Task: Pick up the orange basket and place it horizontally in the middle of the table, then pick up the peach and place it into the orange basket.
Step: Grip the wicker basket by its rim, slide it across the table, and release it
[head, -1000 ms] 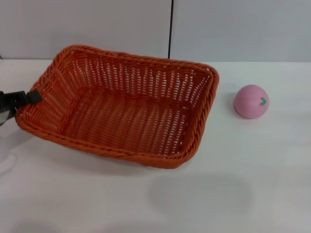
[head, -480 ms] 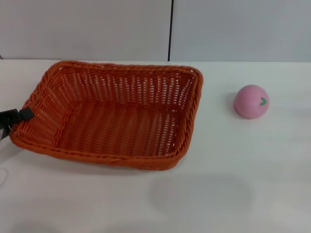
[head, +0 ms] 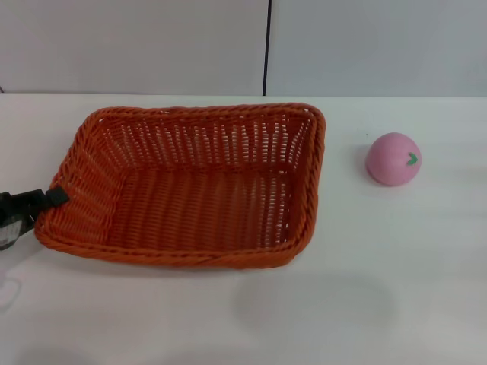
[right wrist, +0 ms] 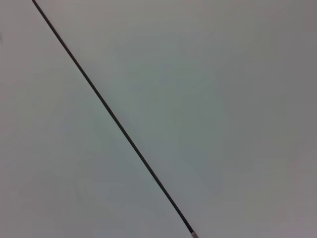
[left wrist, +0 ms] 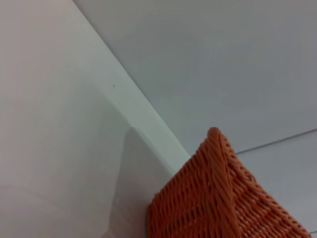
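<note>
The orange basket (head: 313, 176) lies lengthwise across the white table (head: 380, 296), a little left of centre, with its open side up and nothing in it. My left gripper (head: 52, 198) is at the basket's left short end, shut on the braided rim there; only its black tip shows in the head view. One woven corner of the orange basket (left wrist: 218, 198) shows close up in the left wrist view. The pink peach (head: 393, 159) rests on the table to the right of the basket, apart from it. My right gripper is out of view.
A pale wall with a dark vertical seam (head: 266, 46) stands behind the table's far edge. In the right wrist view there is only that wall and the seam (right wrist: 114, 119).
The basket has swung from a tilted, skewed pose to level and straight across the table. My left gripper has come down and slightly to the right with it. The peach has not moved.
</note>
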